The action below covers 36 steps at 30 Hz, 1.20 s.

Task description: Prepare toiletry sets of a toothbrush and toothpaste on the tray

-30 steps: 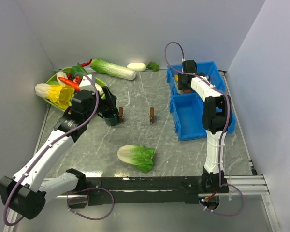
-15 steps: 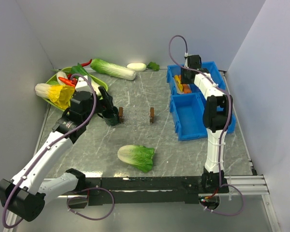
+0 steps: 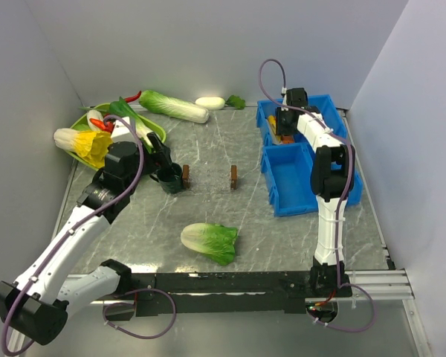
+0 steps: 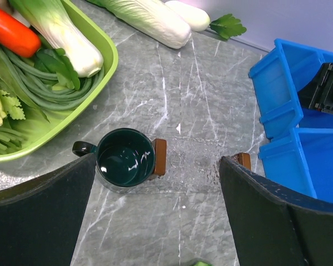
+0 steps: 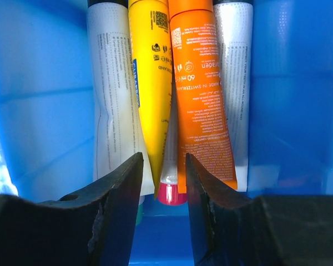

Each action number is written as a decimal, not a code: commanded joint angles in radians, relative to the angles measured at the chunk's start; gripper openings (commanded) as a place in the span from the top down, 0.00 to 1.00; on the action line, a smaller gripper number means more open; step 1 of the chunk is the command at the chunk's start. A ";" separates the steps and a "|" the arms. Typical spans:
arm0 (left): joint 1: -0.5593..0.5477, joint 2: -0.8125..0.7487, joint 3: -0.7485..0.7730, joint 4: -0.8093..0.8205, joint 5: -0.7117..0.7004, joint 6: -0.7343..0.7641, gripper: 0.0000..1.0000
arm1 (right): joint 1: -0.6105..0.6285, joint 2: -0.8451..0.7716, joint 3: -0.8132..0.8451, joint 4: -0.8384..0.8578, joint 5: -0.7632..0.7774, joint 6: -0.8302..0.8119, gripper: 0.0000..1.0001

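Observation:
In the right wrist view, several toothpaste tubes lie side by side in a blue bin compartment [image 5: 299,111]: a yellow tube [image 5: 151,83], an orange tube [image 5: 202,88], white tubes [image 5: 112,100] on either side, and a red-capped tube [image 5: 172,191] underneath. My right gripper [image 5: 164,160] [image 3: 285,123] is open, with its jaws on either side of the yellow tube's end and the red cap. My left gripper [image 4: 156,166] [image 3: 166,165] is wide open and empty above a dark green mug [image 4: 125,160]. No toothbrush is in view. A green tray [image 4: 108,66] holds vegetables.
A clear tray with two small brown end handles stands on the marble table. A napa cabbage [image 3: 208,243] lies near the front. Another cabbage [image 3: 175,106] and a white radish [image 3: 209,103] lie at the back. The front blue bin [image 3: 312,178] is at the right.
My right gripper rose and then came back down over the tubes in the rear bin compartment. My left arm shifted slightly left, staying over the mug.

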 commanded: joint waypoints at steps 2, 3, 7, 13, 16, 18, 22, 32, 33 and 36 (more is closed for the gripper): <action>0.002 -0.023 0.018 0.002 -0.009 -0.031 0.03 | -0.010 0.028 0.083 -0.018 -0.002 -0.015 0.60; 0.002 -0.023 0.017 -0.007 -0.009 -0.034 0.03 | -0.009 0.033 0.086 -0.018 -0.005 -0.040 0.62; 0.002 -0.026 0.023 -0.057 -0.015 -0.041 0.04 | -0.013 0.039 0.086 -0.017 -0.037 -0.062 0.83; 0.002 -0.049 0.021 -0.108 -0.035 -0.028 0.04 | -0.021 0.033 0.068 -0.017 -0.062 -0.062 0.79; 0.002 -0.059 0.020 -0.110 -0.031 -0.012 0.04 | -0.021 0.036 0.068 -0.021 -0.073 -0.067 0.71; 0.002 -0.057 0.024 -0.105 -0.028 0.004 0.04 | -0.022 0.041 0.071 -0.026 -0.071 -0.070 0.68; 0.002 -0.030 0.040 -0.096 -0.006 0.059 0.03 | -0.022 0.068 0.106 -0.047 -0.059 -0.074 0.68; 0.002 0.021 0.087 -0.076 0.041 0.195 0.04 | -0.022 0.088 0.120 -0.080 -0.071 -0.085 0.92; 0.002 0.024 0.090 -0.074 0.048 0.211 0.03 | -0.021 0.085 0.123 -0.073 -0.069 -0.084 0.94; 0.002 0.041 0.097 -0.071 0.075 0.235 0.04 | -0.021 0.078 0.140 -0.073 -0.076 -0.074 1.00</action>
